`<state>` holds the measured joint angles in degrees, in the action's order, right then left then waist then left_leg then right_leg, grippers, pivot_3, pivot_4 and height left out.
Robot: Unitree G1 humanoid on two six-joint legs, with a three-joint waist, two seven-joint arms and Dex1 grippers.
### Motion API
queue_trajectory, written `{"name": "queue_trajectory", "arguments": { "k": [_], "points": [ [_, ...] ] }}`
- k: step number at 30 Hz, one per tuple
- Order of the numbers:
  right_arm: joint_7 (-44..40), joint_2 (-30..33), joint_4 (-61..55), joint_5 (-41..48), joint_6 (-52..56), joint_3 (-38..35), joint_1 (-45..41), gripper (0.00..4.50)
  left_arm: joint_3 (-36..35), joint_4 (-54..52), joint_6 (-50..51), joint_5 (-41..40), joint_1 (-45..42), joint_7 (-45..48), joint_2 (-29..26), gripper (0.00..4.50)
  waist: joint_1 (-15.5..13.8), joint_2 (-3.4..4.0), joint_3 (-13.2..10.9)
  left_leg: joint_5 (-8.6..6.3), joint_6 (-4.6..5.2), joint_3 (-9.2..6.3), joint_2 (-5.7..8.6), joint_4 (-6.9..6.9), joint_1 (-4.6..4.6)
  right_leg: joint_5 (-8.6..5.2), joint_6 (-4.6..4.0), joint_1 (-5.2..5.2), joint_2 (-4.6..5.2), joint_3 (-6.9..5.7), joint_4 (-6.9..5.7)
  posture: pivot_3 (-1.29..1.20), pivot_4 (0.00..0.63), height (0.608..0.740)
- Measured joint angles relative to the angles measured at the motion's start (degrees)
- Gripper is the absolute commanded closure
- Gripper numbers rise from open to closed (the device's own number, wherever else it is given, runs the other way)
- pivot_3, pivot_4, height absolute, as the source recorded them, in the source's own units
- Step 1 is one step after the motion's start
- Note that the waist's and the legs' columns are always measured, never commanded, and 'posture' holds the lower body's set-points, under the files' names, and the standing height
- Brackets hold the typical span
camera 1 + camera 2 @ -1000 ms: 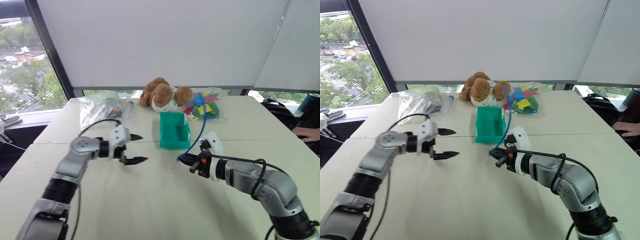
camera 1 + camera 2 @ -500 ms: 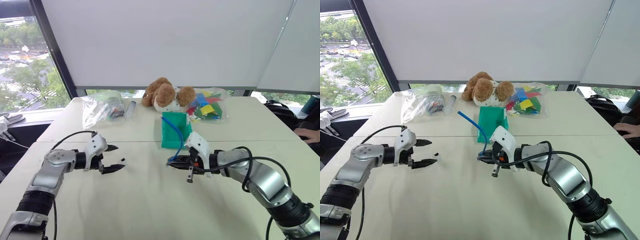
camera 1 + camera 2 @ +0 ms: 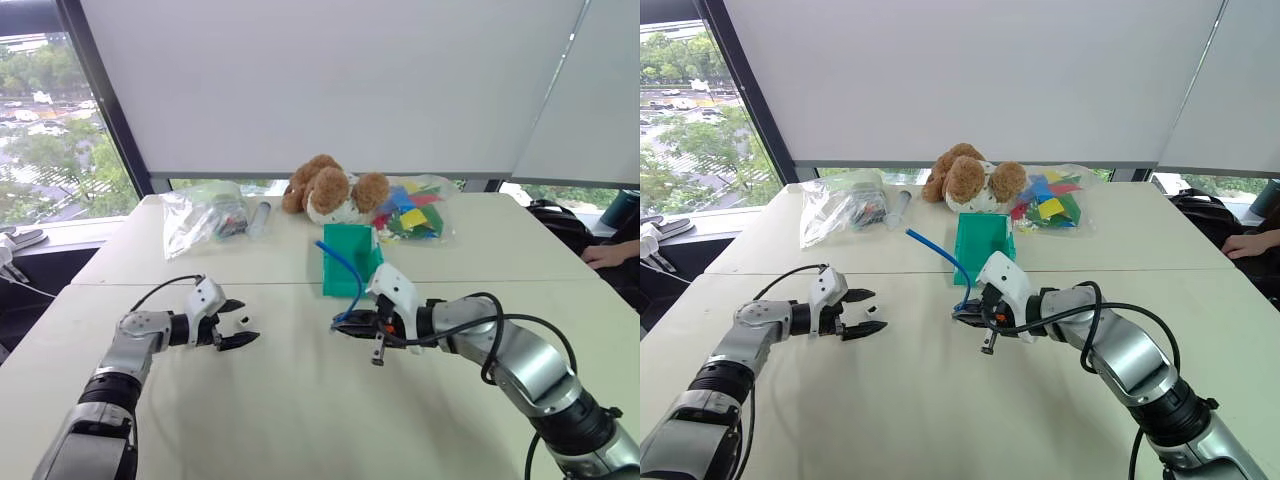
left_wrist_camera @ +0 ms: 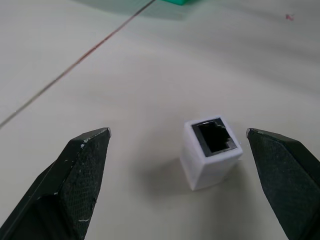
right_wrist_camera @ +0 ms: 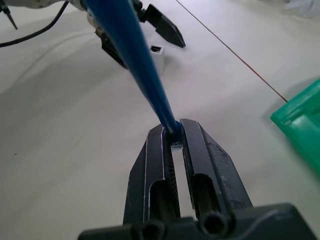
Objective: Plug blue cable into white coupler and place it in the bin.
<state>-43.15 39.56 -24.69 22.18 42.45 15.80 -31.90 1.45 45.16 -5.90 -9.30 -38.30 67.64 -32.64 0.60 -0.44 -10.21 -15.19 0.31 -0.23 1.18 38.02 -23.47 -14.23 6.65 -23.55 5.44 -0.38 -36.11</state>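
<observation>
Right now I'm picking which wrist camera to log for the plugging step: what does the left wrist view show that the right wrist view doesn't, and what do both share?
Left wrist view: the white coupler up close, standing on the table with its dark socket facing up, between the wide-open fingers of the left pincer, untouched.

Right wrist view: the right pincer shut on the end of the blue cable, with the bin off to one side.

Both: the coupler, tiny in the right wrist view, the left pincer's fingers around it, and the table's seam line.

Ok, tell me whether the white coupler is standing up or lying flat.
Standing up: the white coupler rests on one end on the table, its open socket facing upward, between the open left gripper fingers, untouched.
</observation>
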Motion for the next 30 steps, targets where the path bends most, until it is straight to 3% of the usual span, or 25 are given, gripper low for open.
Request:
{"name": "queue_trajectory", "arguments": {
  "k": [1,4,10,16,21,30],
  "points": [
    [0.1,0.0,-0.2,0.0,0.3,-0.3,0.2,4.50,0.0,0.0,-0.1,0.0,0.1,-0.1,0.3,0.02,0.0,0.00,0.0,0.00,0.00,0.00,0.00,0.00,0.00,0.00,0.00,0.00,0.00,0.00,0.00,0.00,0.150,0.740],
    [0.5,0.0,-1.1,-0.1,1.0,-0.8,0.6,4.50,0.0,0.0,-0.6,0.2,0.7,-0.6,0.8,0.89,0.0,0.00,0.0,0.00,0.00,0.00,-0.01,0.00,0.00,0.00,0.00,0.00,0.01,0.00,0.00,0.00,0.150,0.740],
    [0.6,0.0,-2.1,-0.6,1.2,-0.9,1.1,4.50,-0.2,-0.3,-1.2,0.2,1.6,-1.5,0.9,4.02,0.0,0.00,0.0,0.00,0.00,0.00,0.00,0.00,0.00,0.00,0.00,0.00,0.03,0.01,0.01,0.00,0.150,0.740],
    [-2.6,0.6,-1.3,0.8,1.5,-3.1,-0.4,4.50,0.4,-6.0,0.7,-1.5,2.5,3.5,3.5,4.10,-0.3,0.00,0.0,0.00,0.00,0.00,0.03,0.04,0.00,0.00,0.00,0.04,0.09,0.00,0.03,0.00,0.150,0.740],
    [-10.3,3.4,2.7,1.7,-0.7,-3.7,-5.2,4.50,7.6,-9.7,1.6,-1.2,-0.5,11.1,10.6,4.10,-1.0,-0.01,0.0,0.00,0.00,0.02,0.05,0.09,0.00,0.00,0.00,0.07,0.06,-0.01,0.04,0.00,0.150,0.740],
    [-18.5,3.7,10.3,-3.4,-8.0,2.0,-6.8,4.50,15.0,2.1,-6.4,4.9,-7.5,14.8,18.1,4.10,-0.7,-0.01,0.0,0.00,0.01,0.05,0.01,0.09,0.00,0.00,0.00,0.02,-0.02,-0.01,0.02,0.00,0.150,0.740]
  ]
}}
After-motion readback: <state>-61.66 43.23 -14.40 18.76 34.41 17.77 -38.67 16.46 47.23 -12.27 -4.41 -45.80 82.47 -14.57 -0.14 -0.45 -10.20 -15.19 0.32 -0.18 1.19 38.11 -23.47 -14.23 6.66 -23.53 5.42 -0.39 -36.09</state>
